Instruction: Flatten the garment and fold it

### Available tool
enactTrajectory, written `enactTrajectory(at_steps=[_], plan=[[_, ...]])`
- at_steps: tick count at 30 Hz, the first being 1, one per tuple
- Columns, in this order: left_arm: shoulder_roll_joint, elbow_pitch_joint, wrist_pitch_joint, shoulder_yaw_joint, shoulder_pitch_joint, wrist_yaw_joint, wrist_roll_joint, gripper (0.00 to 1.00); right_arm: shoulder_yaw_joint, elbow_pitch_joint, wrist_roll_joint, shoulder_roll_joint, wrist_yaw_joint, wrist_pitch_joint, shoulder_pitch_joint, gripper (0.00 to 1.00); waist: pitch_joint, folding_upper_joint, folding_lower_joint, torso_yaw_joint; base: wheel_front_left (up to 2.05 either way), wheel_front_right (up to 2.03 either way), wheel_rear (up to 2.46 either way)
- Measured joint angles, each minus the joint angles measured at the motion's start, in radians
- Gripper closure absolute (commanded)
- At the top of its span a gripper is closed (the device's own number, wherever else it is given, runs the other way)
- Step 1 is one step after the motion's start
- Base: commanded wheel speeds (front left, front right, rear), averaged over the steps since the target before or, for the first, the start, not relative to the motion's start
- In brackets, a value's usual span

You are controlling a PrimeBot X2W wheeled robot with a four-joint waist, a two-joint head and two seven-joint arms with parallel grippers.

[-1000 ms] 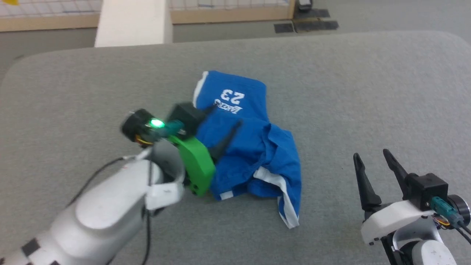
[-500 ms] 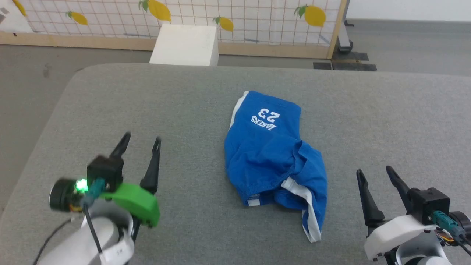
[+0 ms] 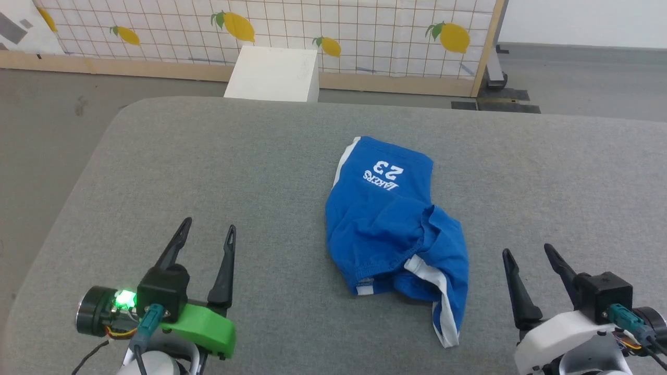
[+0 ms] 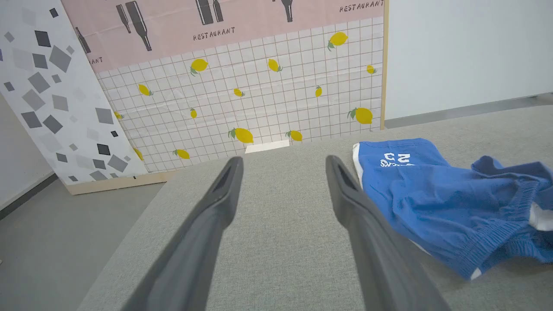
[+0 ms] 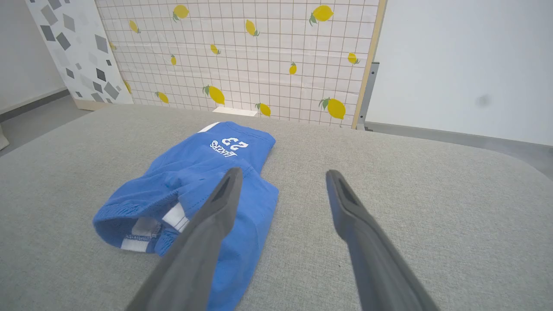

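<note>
Lying crumpled mid-table point(image 3: 208, 172), shorts point(image 3: 391, 229) sit between the grippers, touching neither. Left gripper point(image 3: 208, 225) and right gripper point(image 3: 527, 250): fingers spread wide, nothing held. Near leg is bunched, its layers hard to make out. Print point(image 3: 383, 176) reads "LAKERS 23", upside down from the head. Panel point(image 4: 214, 33) reads "RESTAURANT".

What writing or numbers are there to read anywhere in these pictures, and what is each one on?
"23": white print on the blue shorts, upside down in the head view.
"LAKERS": white print right next to that number, on the same shorts.
"RESTAURANT": printed more than once on the pink panel in the background of the left wrist view.
Small white label at the shorts' waistband: too small to read.
</note>
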Motion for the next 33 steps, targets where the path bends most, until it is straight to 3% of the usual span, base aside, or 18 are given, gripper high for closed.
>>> enactTrajectory(at_steps=[4, 7, 14, 17, 22, 23, 24, 25, 26, 33], plan=[[-0.014, 0.001, 0.000, 0.017, 0.000, -0.020, 0.006, 0.00, 0.048, -0.013, 0.014, -0.019, 0.000, 0.067, 0.001, 0.00, 0.012, 0.0000, 0.0000, 0.005, 0.00, 0.00, 0.00], [-0.023, 0.005, 0.000, 0.025, 0.000, -0.035, 0.011, 0.00, 0.144, -0.024, 0.050, -0.088, 0.000, 0.196, 0.001, 0.00, 0.026, 0.0000, 0.0000, 0.010, 0.00, 0.00, 0.00], [-0.063, 0.018, 0.000, 0.035, -0.001, -0.062, 0.042, 0.00, 0.253, -0.033, 0.114, -0.216, 0.000, 0.459, -0.043, 0.00, 0.076, 0.0000, 0.0000, 0.033, 0.00, 0.00, 0.00], [-0.089, 0.038, 0.000, 0.039, -0.008, -0.080, 0.056, 0.00, 0.305, -0.003, 0.134, -0.236, 0.000, 0.521, -0.105, 0.00, 0.115, 0.0000, 0.0000, 0.064, 0.00, 0.00, 0.00], [-0.111, 0.056, 0.000, 0.049, -0.019, -0.096, 0.064, 0.00, 0.312, 0.052, 0.117, -0.233, 0.000, 0.529, -0.129, 0.00, 0.148, 0.0000, 0.0000, 0.101, 0.00, 0.00, 0.00], [-0.114, 0.059, 0.000, 0.050, -0.020, -0.097, 0.066, 0.00, 0.307, 0.061, 0.114, -0.229, 0.000, 0.528, -0.129, 0.22, 0.153, 0.0000, 0.0000, 0.107, 0.00, 0.00, 0.00], [-0.115, 0.062, 0.000, 0.052, -0.020, -0.097, 0.068, 0.00, 0.301, 0.065, 0.113, -0.224, 0.000, 0.528, -0.129, 0.60, 0.157, 0.0000, 0.0000, 0.112, 0.00, 0.00, 0.00], [-0.117, 0.065, 0.000, 0.055, -0.020, -0.100, 0.070, 0.00, 0.294, 0.066, 0.113, -0.219, 0.000, 0.525, -0.129, 0.87, 0.162, 0.0000, 0.0000, 0.116, 0.00, 0.00, 0.00], [-0.117, 0.069, 0.000, 0.059, -0.019, -0.104, 0.070, 0.00, 0.284, 0.065, 0.113, -0.214, 0.000, 0.519, -0.129, 1.00, 0.165, 0.0000, 0.0000, 0.119, 0.00, 0.00, 0.00], [-0.121, 0.088, 0.000, 0.069, -0.005, -0.116, 0.070, 0.00, 0.219, -0.008, 0.133, -0.198, 0.000, 0.511, -0.118, 1.00, 0.145, 0.0000, 0.0001, 0.099, 0.00, 0.00, 0.00]])
